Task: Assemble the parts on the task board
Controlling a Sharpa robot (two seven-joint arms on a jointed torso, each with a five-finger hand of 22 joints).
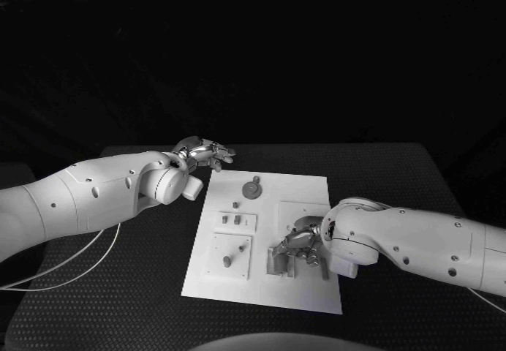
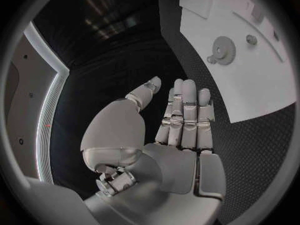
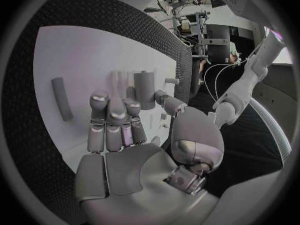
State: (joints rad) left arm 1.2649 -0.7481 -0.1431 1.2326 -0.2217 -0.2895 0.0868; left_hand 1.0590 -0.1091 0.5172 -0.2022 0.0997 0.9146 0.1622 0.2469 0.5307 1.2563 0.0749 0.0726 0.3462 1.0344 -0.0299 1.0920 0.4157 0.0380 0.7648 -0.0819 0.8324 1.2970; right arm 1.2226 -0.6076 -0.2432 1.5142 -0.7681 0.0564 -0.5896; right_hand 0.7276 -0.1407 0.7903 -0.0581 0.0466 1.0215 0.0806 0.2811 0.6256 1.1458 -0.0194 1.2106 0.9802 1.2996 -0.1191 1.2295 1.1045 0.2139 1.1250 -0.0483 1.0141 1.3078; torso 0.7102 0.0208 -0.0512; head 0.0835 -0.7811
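Note:
The white task board [image 1: 297, 187] lies in the middle of the black table. A grey gear [image 1: 251, 189] sits near its far edge, and the left wrist view shows the gear [image 2: 223, 49] with a small round part [image 2: 251, 39] beside it. My left hand [image 1: 205, 153] hovers off the board's far left corner; the left hand [image 2: 172, 120] has straight, spread fingers and holds nothing. My right hand [image 1: 300, 243] is low over the board's near right area. An upright grey cylinder [image 3: 144, 89] stands between the thumb and fingertips [image 3: 116, 116] of the right hand [image 3: 125, 135], which most likely grips it.
Small grey pieces [image 1: 233, 218] stand in a left block of the board, and pegs [image 1: 228, 259] in a nearer block. A grey frame [image 1: 278, 262] sits by my right hand. A short rod [image 3: 61, 98] lies flat on the board [image 3: 75, 55]. Black table surrounds the board.

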